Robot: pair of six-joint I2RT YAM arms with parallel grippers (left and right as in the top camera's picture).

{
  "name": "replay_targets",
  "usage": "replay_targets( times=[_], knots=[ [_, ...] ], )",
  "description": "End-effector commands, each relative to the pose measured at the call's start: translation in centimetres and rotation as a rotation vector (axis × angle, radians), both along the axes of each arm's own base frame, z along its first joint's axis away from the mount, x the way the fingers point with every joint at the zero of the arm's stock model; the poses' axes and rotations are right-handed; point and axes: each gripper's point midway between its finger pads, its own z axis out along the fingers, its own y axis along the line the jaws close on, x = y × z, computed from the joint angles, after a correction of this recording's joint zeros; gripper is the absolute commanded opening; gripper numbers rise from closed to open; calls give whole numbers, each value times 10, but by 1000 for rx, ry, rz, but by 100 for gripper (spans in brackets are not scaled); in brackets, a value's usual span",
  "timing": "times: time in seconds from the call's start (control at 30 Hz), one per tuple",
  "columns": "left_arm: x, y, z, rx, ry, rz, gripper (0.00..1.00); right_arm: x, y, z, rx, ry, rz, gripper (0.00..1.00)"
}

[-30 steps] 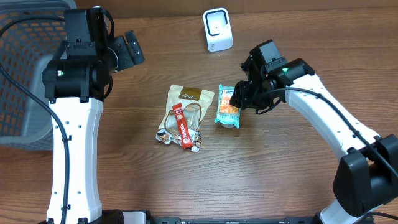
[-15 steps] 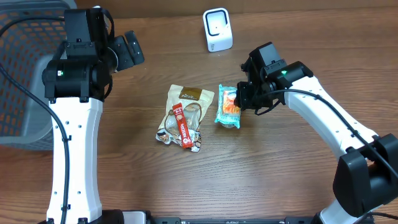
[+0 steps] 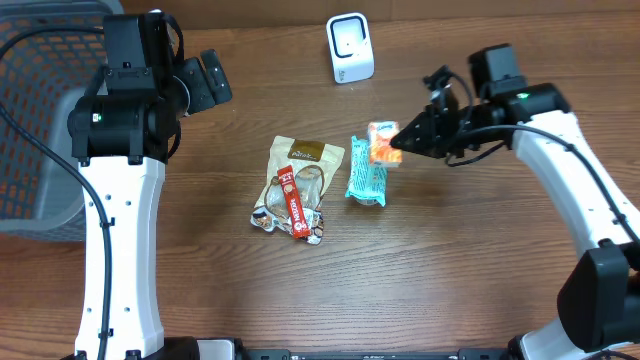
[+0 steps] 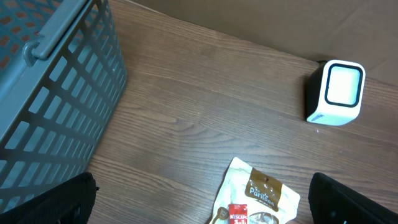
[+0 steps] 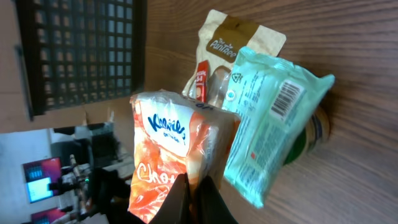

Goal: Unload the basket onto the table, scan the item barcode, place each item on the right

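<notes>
- Right of the table's (image 3: 450, 290) middle, the right jaws are clenched on one edge of the orange-and-white tissue pack (image 3: 382, 142), holding it off the wood.
- Just below that pack, a teal packet (image 3: 363, 182) lies on top of a round tub, its barcode (image 5: 286, 102) showing in the right wrist view.
- Just left of it lies a beige pouch (image 3: 305, 165) with a red stick sachet (image 3: 293, 205) across it.
- The white scanner (image 3: 350, 47) stands at the far edge, well apart from the held pack.
- The left jaws stand released near the grey basket (image 3: 40, 110), grasping nothing.
</notes>
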Motion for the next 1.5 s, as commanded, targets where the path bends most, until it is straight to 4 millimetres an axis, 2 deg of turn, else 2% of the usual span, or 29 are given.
replay_targets(
  times=[0.0,0.1,0.3,0.43,0.53,0.7,0.87,0.93,0.97,1.1,1.23,1.33,1.47],
  knots=[
    [-2,0,12,14,-31,-12,100,-2,-9,19,25,-61,23,4],
    [-2,0,12,15,-31,-12,100,1,-40,-7,-154,-16,-58,4],
    [-2,0,12,14,-31,-12,100,-3,-71,-44,-360,26,-114,4],
    [-2,0,12,15,-31,-12,100,-9,-82,-74,-426,67,-149,4],
    [-2,0,12,14,-31,-12,100,-12,-83,-96,-429,62,-153,4],
    [-2,0,12,14,-32,-12,100,-13,-108,-136,-563,75,-260,4],
    [-2,0,12,14,-31,-12,100,-15,-121,-156,-633,52,-287,4],
    [-2,0,12,14,-31,-12,100,-14,-128,-158,-667,43,-299,4],
    [-2,0,12,14,-31,-12,100,-13,-131,-159,-687,37,-307,8],
    [-2,0,12,14,-31,-12,100,-5,-140,-151,-731,16,-329,41],
    [-2,0,12,14,-31,-12,100,5,-137,-122,-719,34,-360,42],
    [-2,0,12,15,-31,-12,100,5,-123,-103,-665,68,-358,37],
    [-2,0,12,14,-31,-12,100,-2,-104,-102,-639,115,-369,36]
  ],
)
